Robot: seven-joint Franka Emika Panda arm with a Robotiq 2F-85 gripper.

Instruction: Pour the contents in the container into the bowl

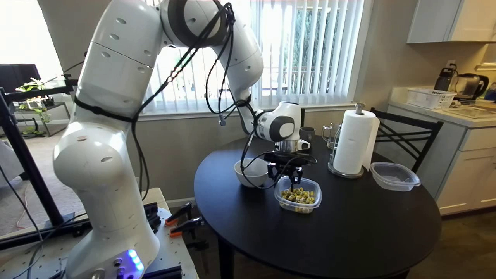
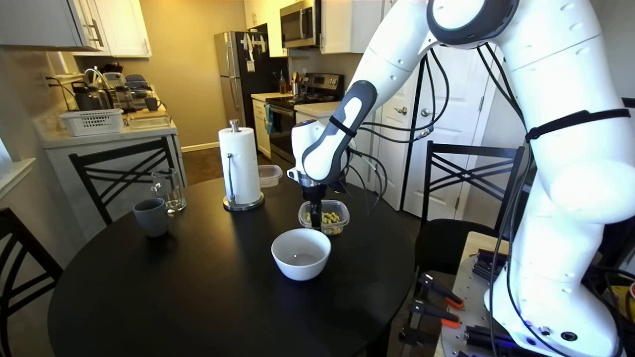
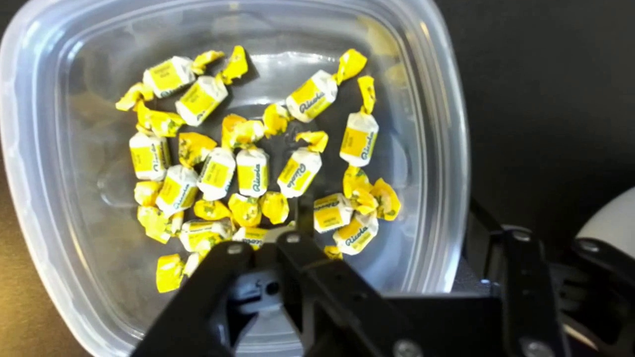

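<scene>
While my claw [image 3: 393, 225] stands spread astride the wall of the clear tub [image 3: 436, 163] nearest the white bowl [image 2: 300, 267], one finger over the wrapped candies [image 3: 252, 173] and the other outside, I want to sink straight down, trap no candies, and squeeze squarely. The tub sits on the table [image 2: 188, 297] just beside that bowl, so I'd lift level before tipping.

In an exterior view, the white robot arm [image 1: 116, 58] arches from the lower left across the top of the frame, its gripper [image 1: 283, 182] hanging below and right of center, fingers parted, over the left rim of the clear container [image 1: 317, 199] that holds the yellowish contents [image 1: 300, 197]. Near it, to the left, the white bowl [image 1: 257, 169] stands on the dark round table [image 1: 368, 236]. Farther right are a paper towel roll [image 1: 350, 143] and another clear tub [image 1: 399, 186].
</scene>
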